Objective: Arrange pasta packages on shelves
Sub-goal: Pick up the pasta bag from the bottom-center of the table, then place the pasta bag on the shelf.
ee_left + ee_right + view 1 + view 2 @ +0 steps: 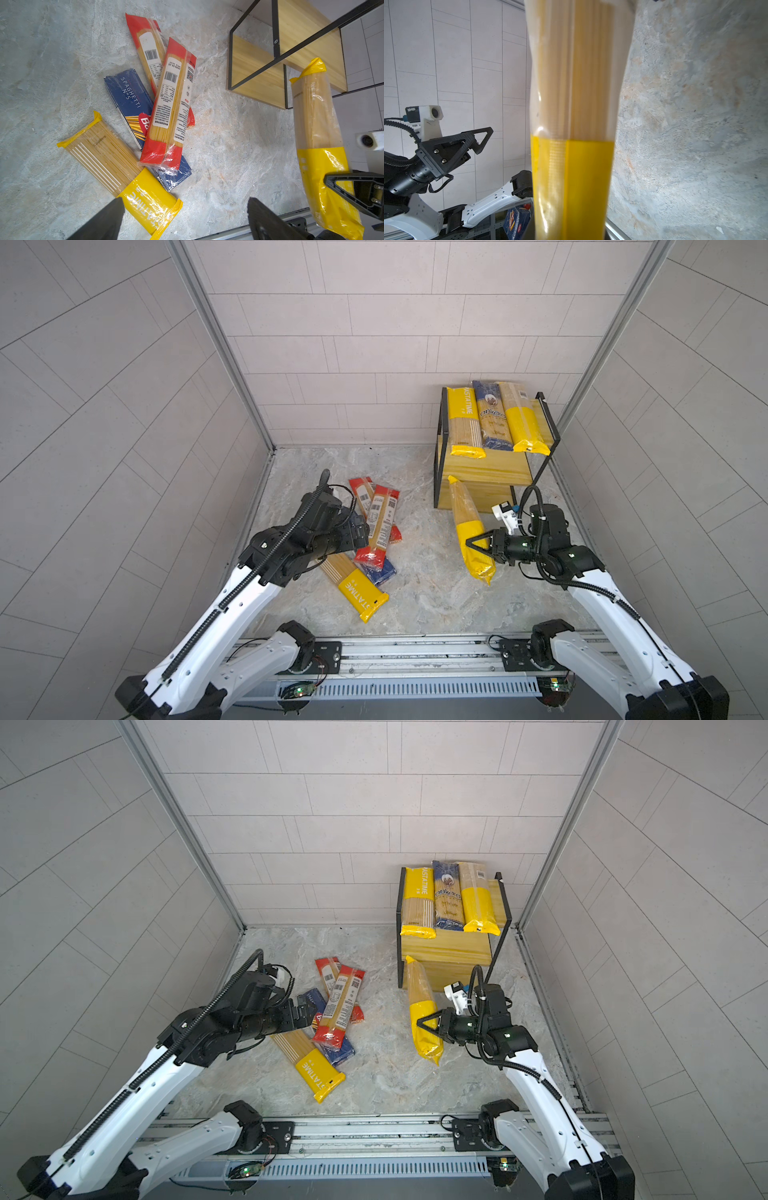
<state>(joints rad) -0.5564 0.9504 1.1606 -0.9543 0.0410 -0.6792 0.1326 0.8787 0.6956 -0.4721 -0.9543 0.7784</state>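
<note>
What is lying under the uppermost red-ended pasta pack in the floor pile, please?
Under the top red-ended pack lie a dark blue spaghetti pack and a second red-ended pack, both partly visible. The blue pack's brand logo is mostly covered; anything else beneath cannot be seen.

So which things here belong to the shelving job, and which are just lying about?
Job: rack; three shelved packs; held yellow pack; right gripper; floor pile of four packs; left gripper, open over the pile.
Just there: floor; walls; base rail.
</note>
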